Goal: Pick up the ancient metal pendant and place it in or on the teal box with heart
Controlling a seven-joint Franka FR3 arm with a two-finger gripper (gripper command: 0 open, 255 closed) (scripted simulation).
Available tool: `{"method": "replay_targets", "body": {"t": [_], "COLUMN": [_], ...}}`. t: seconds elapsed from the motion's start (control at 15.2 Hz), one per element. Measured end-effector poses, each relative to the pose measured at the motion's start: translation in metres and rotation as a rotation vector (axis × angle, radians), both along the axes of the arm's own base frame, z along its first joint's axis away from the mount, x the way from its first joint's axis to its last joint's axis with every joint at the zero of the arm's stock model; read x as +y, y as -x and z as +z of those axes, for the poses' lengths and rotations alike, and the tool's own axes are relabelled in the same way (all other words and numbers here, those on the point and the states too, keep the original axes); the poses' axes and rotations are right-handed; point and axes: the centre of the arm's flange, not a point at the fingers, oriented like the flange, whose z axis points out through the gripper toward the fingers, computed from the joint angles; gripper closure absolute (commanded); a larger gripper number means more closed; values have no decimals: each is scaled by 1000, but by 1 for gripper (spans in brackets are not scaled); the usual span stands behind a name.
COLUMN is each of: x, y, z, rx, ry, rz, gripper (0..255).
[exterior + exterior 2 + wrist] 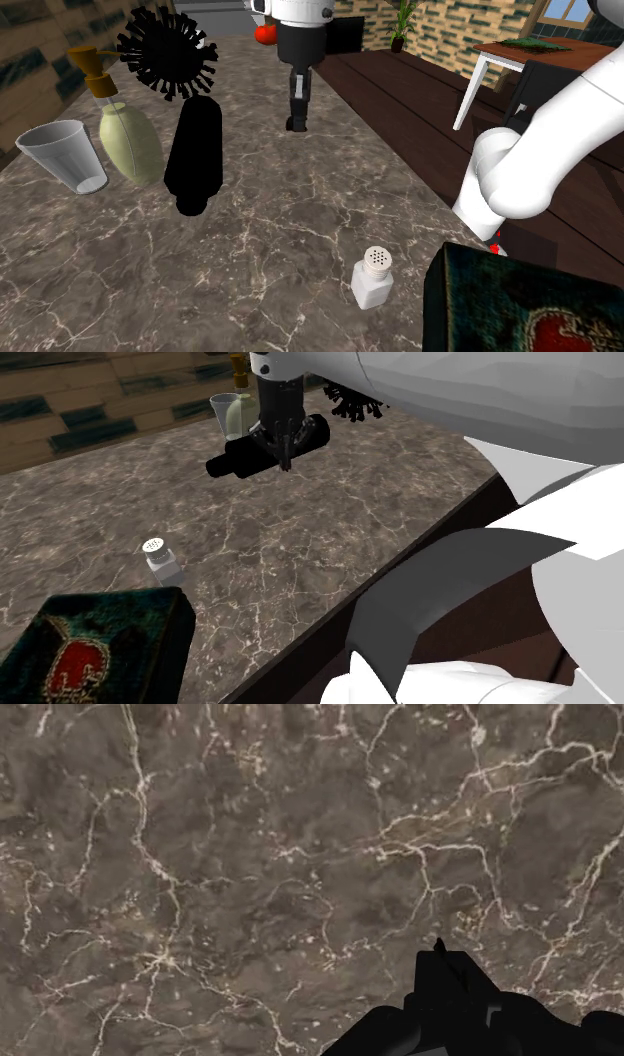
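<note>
gripper (297, 124) over dark marble counter (280, 220), fingers pressed together, teal box with heart (470, 290) at shoulder view's lower right, white shaker (372, 280) near it

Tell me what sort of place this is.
Likely a home kitchen or dining area: a dark veined stone countertop holding a white shaker and a pump soap bottle, with wood flooring, a brick wall and a potted plant beyond.
</note>
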Motion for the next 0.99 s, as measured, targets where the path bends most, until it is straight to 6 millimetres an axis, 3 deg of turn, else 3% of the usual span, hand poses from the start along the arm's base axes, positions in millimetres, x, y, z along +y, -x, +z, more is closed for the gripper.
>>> {"method": "replay_targets", "body": {"t": [0.73,0.99], "x": [1,9], "y": [1,39], "z": [56,56], "rx": [0,0], "ry": [0,0], "rz": [0,1], "gripper": [255,255]}}
